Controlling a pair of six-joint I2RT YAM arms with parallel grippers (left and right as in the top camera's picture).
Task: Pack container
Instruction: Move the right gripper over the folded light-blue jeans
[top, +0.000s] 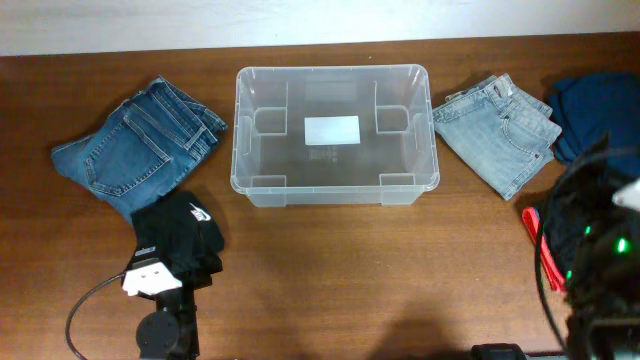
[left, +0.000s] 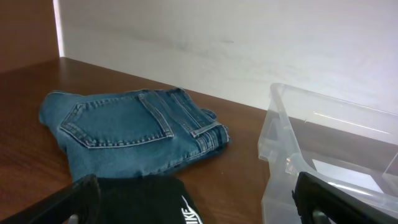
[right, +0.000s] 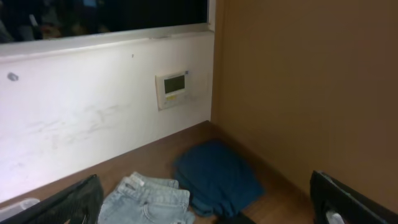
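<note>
The container (top: 335, 135) sits empty at the back middle of the bench (top: 330, 270), long side toward the arms, with only a white label (top: 331, 130) on its floor, so packing looks not yet begun. Both hands are spread wide and grip nothing: the left hand (left: 198, 186) hangs low over the black top (top: 180, 235), and the right hand (right: 205, 186) is raised and looks toward the far corner. The main risk, as I judge it, is the cloth itself. A pinch on one layer of a folded piece would let it unfold in the air, so that a leg or sleeve drapes over the thick rim rather than dropping inside. The tub is light, smooth plastic on polished wood, and a dragged garment or a finger knocking the rim could slide it. The black top lies just beside the dark jeans (top: 135, 150), so a low, wide grab might catch both. The red item (top: 545, 255) by the right arm is partly hidden, and I cannot tell what it is. The tub is clear and rigid, rectangular with rounded corners and moulded ribs on its walls. The dark jeans are heavy, stiff denim with stitched pockets, folded into a rough block; the pale jeans (top: 495, 130) are a faded wash, folded flatter. The navy cloth (top: 595, 115) and black top look soft and limp — apt to sag and slip from a shallow grip.
</note>
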